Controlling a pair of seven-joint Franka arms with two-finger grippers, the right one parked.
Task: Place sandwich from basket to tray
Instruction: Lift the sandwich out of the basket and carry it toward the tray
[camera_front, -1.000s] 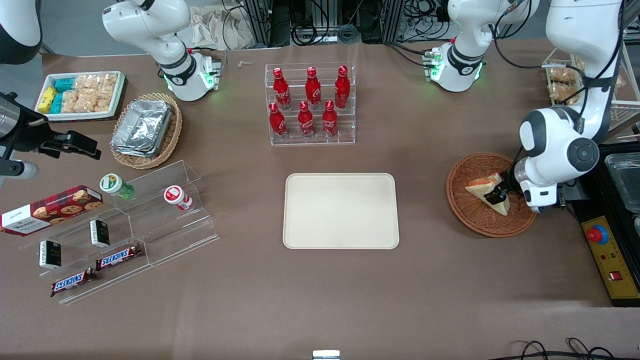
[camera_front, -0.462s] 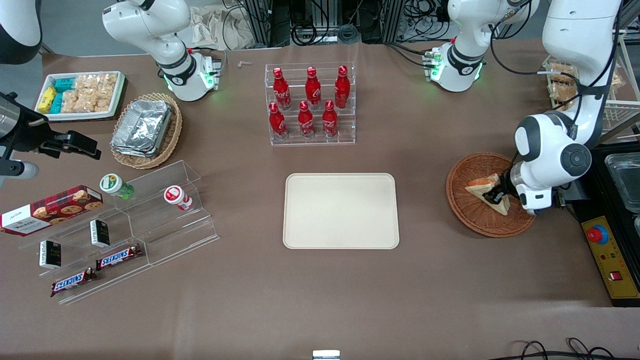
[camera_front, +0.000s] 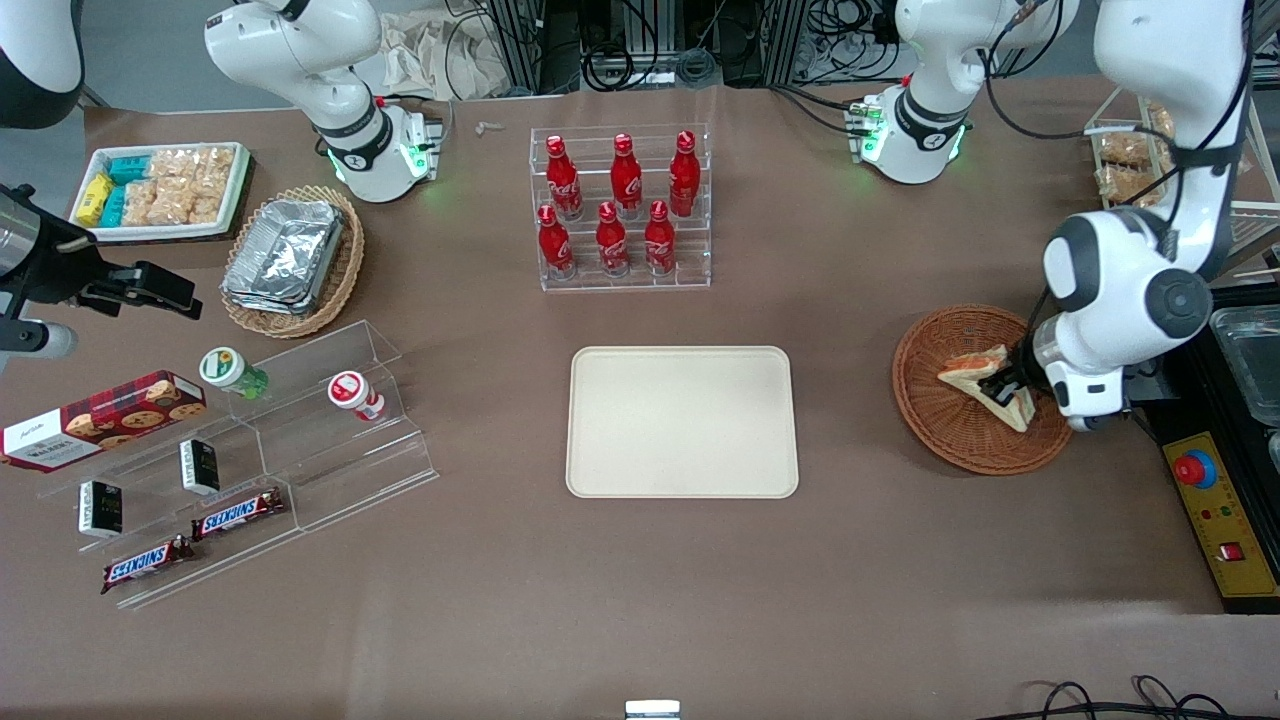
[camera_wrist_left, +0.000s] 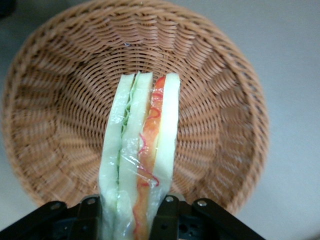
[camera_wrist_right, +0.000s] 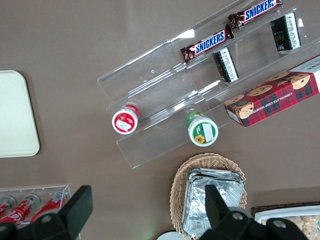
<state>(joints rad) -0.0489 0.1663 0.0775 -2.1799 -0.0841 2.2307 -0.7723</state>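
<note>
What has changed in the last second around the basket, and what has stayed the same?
The tool, shut on the sandwich, has tilted it and shifted it a little; the wedge still rests in the basket. The arm's wrist shifted slightly. The basket and the tray stayed in place, and the tray holds nothing yet.

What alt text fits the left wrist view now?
The black two-finger claw grips a wrapped triangular white-bread sandwich on both sides, its red and green filling edge showing, in the round reddish-brown woven wicker basket.
</note>
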